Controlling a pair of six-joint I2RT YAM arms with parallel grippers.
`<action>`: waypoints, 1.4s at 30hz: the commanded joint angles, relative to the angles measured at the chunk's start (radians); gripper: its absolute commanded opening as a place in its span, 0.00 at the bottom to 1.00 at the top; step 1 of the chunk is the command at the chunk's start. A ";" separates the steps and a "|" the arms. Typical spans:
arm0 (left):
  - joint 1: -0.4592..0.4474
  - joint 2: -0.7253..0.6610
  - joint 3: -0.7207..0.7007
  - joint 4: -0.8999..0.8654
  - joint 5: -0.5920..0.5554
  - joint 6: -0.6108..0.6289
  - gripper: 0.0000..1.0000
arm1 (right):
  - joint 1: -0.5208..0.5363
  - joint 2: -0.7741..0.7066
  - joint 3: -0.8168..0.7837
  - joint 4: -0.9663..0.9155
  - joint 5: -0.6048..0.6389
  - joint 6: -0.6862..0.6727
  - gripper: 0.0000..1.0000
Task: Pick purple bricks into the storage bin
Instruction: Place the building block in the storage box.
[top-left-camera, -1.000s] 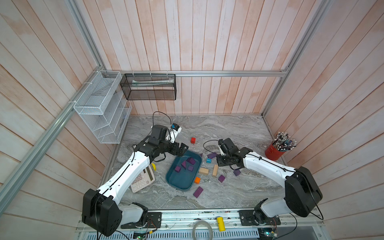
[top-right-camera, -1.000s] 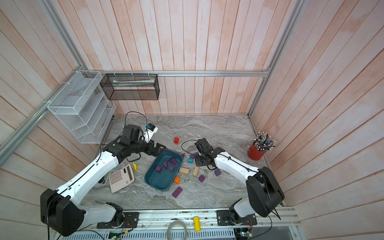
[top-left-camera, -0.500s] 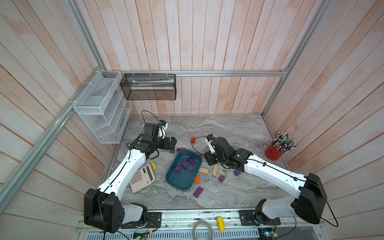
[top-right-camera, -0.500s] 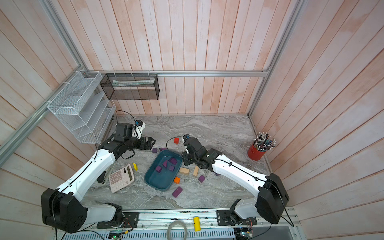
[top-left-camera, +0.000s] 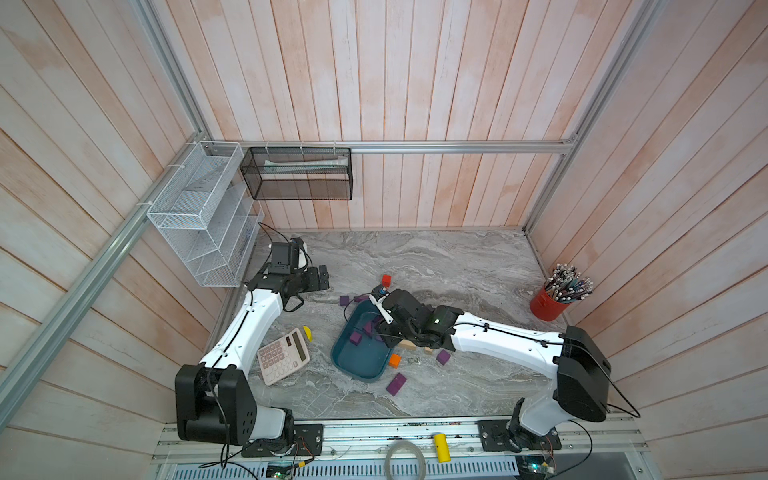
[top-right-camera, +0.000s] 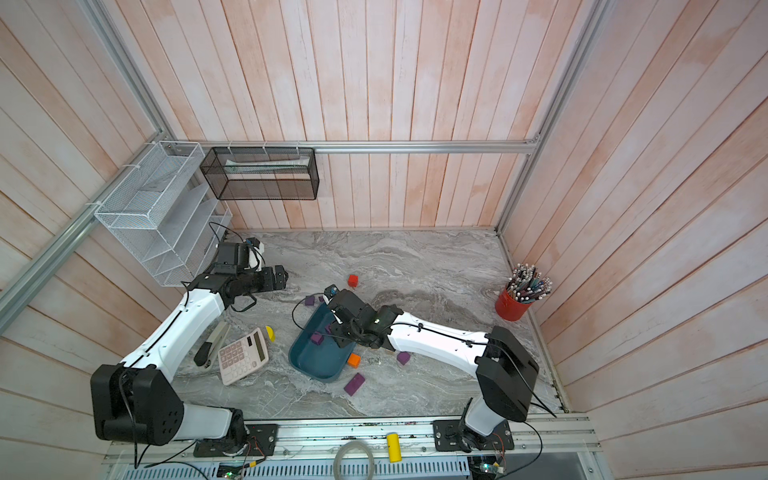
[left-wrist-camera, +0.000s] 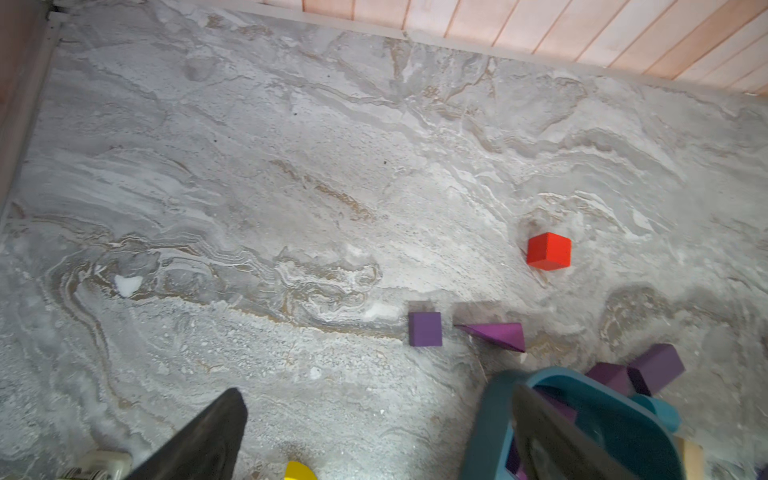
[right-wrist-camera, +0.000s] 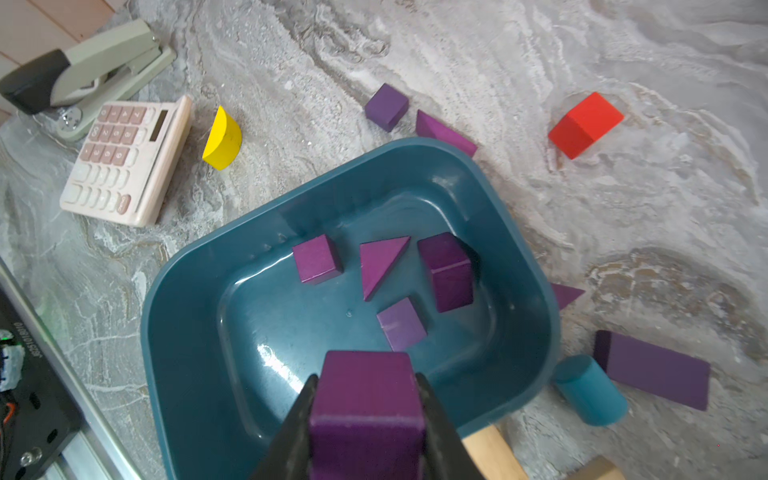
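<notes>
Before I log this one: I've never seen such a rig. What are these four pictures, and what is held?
Two robot arms stand at the front of a marble table. Two pictures look down from overhead, nearly alike; two come from cameras on the arms' wrists. The right arm reaches over a blue bin, jaws shut on a purple block. Four more purple blocks lie in the bin; other purple blocks lie around it, with a red block, an orange block, wooden blocks, a calculator, a stapler and a pen cup. The left arm has its jaws open and empty.
</notes>
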 joint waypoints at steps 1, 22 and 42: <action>0.007 0.010 0.024 -0.023 -0.050 -0.014 1.00 | 0.014 0.042 0.029 0.033 -0.030 -0.023 0.25; 0.008 0.016 0.016 -0.017 0.006 -0.003 1.00 | 0.055 0.301 0.084 0.002 -0.035 -0.059 0.26; 0.007 0.019 0.015 -0.018 0.017 0.006 1.00 | 0.077 0.383 0.145 -0.064 0.001 -0.081 0.50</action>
